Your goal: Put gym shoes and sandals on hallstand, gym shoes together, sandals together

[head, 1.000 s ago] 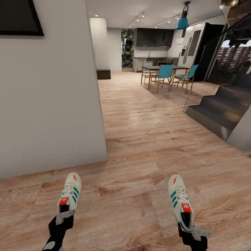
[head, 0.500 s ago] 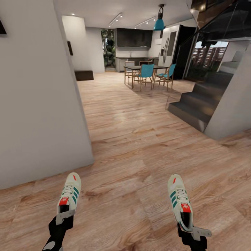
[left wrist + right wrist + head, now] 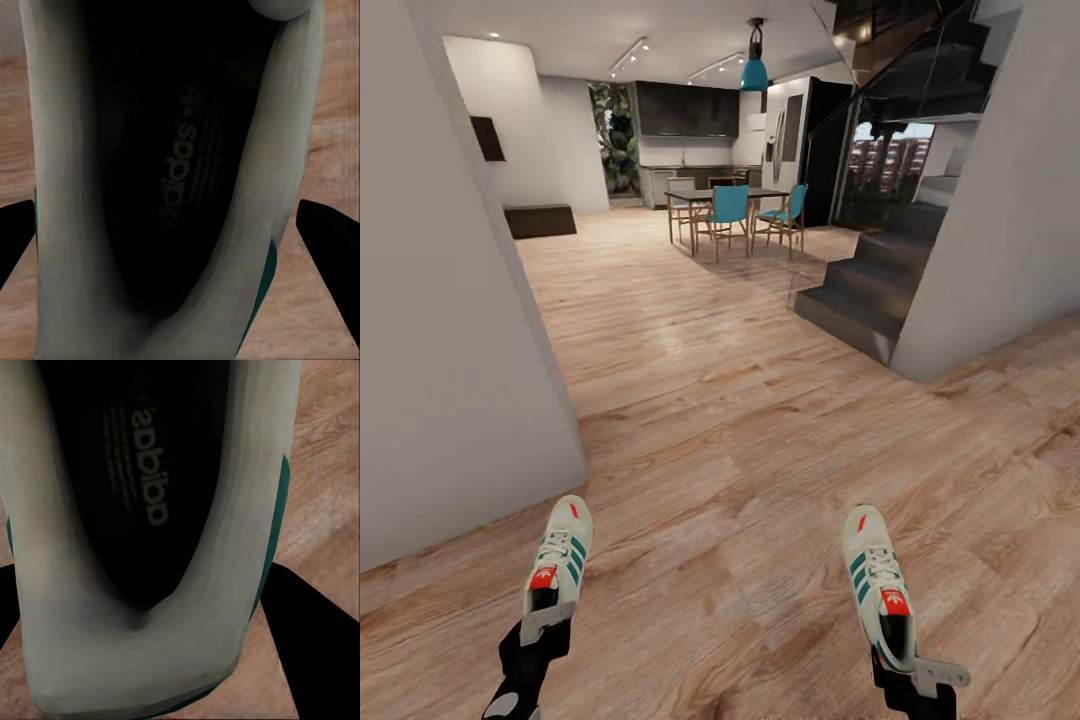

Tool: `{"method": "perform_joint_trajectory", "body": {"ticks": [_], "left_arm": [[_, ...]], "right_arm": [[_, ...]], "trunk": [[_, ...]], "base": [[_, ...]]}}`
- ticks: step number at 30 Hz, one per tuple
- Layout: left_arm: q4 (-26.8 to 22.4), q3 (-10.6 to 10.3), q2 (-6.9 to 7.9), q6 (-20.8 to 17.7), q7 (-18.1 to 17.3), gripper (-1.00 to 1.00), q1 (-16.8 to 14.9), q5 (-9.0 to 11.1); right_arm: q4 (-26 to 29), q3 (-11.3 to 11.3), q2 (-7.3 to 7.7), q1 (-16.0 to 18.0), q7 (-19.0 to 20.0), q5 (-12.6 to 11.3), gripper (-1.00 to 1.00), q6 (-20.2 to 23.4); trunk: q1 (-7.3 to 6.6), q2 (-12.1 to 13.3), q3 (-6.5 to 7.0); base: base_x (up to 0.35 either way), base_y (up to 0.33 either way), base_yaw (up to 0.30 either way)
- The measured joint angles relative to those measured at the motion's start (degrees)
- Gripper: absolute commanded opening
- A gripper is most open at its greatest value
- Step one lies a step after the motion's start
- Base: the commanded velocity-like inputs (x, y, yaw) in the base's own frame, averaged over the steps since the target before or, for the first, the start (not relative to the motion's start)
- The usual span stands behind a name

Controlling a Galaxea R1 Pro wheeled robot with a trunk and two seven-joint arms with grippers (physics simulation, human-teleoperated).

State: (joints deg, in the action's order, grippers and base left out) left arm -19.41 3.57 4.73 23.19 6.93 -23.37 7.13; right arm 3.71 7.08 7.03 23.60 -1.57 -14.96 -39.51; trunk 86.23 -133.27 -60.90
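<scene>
I carry one gym shoe (image 3: 558, 556) in my left hand (image 3: 545, 622), lower left, and its mate (image 3: 878, 582) in my right hand (image 3: 918, 668), lower right, each clamped at the heel above the corridor floor (image 3: 730, 480); level carrying should prevent slips.

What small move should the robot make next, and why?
Probably keep turning the base to look for the rack. The left gripper holds one shoe by the heel and the right gripper holds the other shoe, but ahead lie bare floor, a wall and stairs.
</scene>
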Motion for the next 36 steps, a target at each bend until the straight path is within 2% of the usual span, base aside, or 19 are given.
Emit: {"method": "perform_joint_trajectory", "body": {"ticks": [36], "left_arm": [[0.34,0.08,-0.23,0.0,0.04,-1.0,0.0,0.09]], "right_arm": [[-0.07,0.01,0.0,0.0,-0.01,0.02,-1.0,0.0]], "trunk": [[0.0,0.0,0.0]], "base": [[0.0,0.0,-0.3]]}}
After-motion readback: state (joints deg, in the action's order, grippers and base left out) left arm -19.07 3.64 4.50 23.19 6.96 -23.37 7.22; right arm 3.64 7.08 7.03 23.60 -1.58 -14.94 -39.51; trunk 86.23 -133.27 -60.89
